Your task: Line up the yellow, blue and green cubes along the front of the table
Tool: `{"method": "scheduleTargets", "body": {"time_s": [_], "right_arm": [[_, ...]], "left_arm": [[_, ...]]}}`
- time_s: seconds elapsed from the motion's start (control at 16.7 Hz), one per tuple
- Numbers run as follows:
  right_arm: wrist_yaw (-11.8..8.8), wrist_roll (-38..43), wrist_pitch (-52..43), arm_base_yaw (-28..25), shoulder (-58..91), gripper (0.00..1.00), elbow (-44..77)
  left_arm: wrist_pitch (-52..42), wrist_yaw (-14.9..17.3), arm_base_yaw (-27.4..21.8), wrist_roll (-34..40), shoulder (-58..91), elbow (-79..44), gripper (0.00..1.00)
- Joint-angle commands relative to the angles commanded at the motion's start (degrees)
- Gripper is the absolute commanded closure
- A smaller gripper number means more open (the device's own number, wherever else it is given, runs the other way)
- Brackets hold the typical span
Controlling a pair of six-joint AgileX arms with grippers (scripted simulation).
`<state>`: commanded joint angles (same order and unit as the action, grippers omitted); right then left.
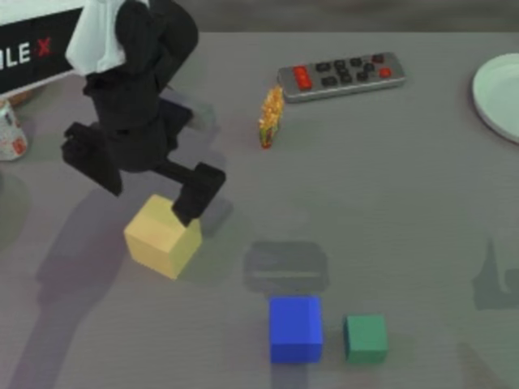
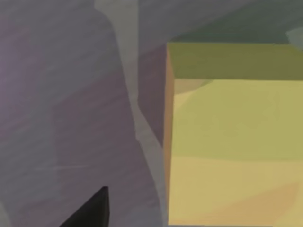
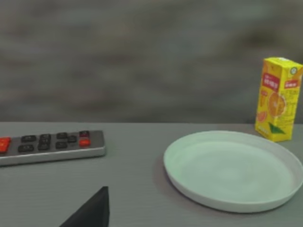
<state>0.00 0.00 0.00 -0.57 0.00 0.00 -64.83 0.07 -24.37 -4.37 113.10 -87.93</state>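
The left pincer (image 1: 177, 212) hung right at the back right edge of the yellow cube (image 1: 162, 236), one dark finger (image 1: 197, 192) over that corner; whether its fingers were spread or pressed together I cannot tell; in the left wrist view the yellow cube (image 2: 234, 142) filled much of the right half of the frame, sitting flat on the grey worktop (image 2: 61, 109). The cube lay left of centre, turned a little askew to the worktop's edges, with bare worktop (image 1: 389, 211) on its left and front. The blue cube (image 1: 295, 327) stood near the front edge, the smaller green cube (image 1: 366, 338) just beside it on the right, a narrow gap between them. Further back lay a grey remote (image 1: 341, 75) and a small orange-yellow packet (image 1: 271, 118); a white plate (image 1: 501, 95) at the right edge held nothing, and a yellow juice carton (image 3: 278, 99) stood behind the plate (image 3: 233, 169) in the right wrist view. The right arm was out of the top view.
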Motion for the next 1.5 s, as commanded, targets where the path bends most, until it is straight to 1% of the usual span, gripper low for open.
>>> {"method": "scheduleTargets", "body": {"time_s": [0.3, 0.78, 1.08, 1.5], "right_arm": [[0.0, 0.0, 0.0, 0.0, 0.0, 0.00, 0.0], [0.0, 0.0, 0.0, 0.0, 0.0, 0.00, 0.0], [0.0, 0.0, 0.0, 0.0, 0.0, 0.00, 0.0], [0.0, 0.0, 0.0, 0.0, 0.0, 0.00, 0.0]], "left_arm": [[0.9, 0.0, -0.2, 0.1, 0.5, 0.6, 0.00], [17.4, 0.0, 0.1, -0.2, 6.5, 10.8, 0.00], [18.4, 0.0, 0.1, -0.2, 6.9, 11.5, 0.00], [18.4, 0.0, 0.1, -0.2, 6.9, 11.5, 0.53]]}}
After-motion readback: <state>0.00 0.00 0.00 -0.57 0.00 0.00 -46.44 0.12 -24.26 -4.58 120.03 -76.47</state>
